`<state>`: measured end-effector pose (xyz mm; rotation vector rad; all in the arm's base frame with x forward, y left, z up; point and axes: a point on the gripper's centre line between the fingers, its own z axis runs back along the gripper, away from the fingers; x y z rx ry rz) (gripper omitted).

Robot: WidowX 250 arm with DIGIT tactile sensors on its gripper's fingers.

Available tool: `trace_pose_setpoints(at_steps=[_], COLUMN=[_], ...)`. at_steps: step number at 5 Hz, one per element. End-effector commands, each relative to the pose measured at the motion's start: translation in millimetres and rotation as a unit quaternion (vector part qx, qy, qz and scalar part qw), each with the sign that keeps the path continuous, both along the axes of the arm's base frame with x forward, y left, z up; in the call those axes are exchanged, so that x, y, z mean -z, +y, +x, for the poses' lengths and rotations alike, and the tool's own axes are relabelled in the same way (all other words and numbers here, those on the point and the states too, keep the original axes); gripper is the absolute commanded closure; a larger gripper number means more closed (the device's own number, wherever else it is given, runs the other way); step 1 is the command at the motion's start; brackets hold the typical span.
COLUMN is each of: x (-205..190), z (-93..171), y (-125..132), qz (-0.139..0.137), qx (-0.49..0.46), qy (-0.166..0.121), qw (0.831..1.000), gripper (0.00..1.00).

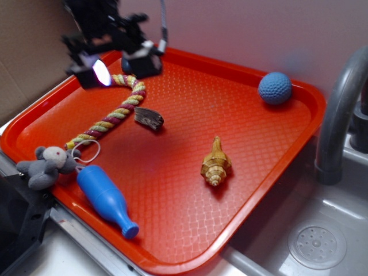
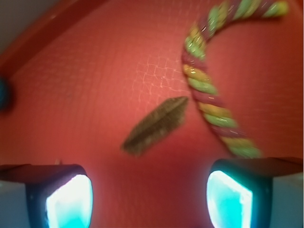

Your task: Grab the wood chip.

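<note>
Hand open above tray, wood chip not yet grabbed.

Exterior view, upper left: black robot hand (image 1: 118,66) with lit pads hovers over the orange plastic tray (image 1: 241,224), fingers spread, nothing held. Just below it curves the striped braided rope toy (image 1: 118,113); to the right, near the rope, the small dark brown-grey jagged wood chip (image 1: 149,118) lies flat on the tray. Wrist view: chip (image 2: 156,125) sits ahead of the pads, roughly centred between them, long axis diagonal, lower left to upper right, so wrist rotation likely needed.
</note>
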<state>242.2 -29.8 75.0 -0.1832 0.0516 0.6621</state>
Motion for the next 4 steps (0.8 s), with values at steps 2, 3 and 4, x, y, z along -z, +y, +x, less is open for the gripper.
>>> trace_pose_setpoints(at_steps=[2,3,4], x=[57,64,64], z=[14,14,10], y=[5,2,0], qz=[0.025,0.022,0.021], qx=[-0.060,-0.078,-0.088], qy=[0.092,0.110,0.117], qw=[0.994,0.991,0.989], gripper=[0.00,1.00,1.00])
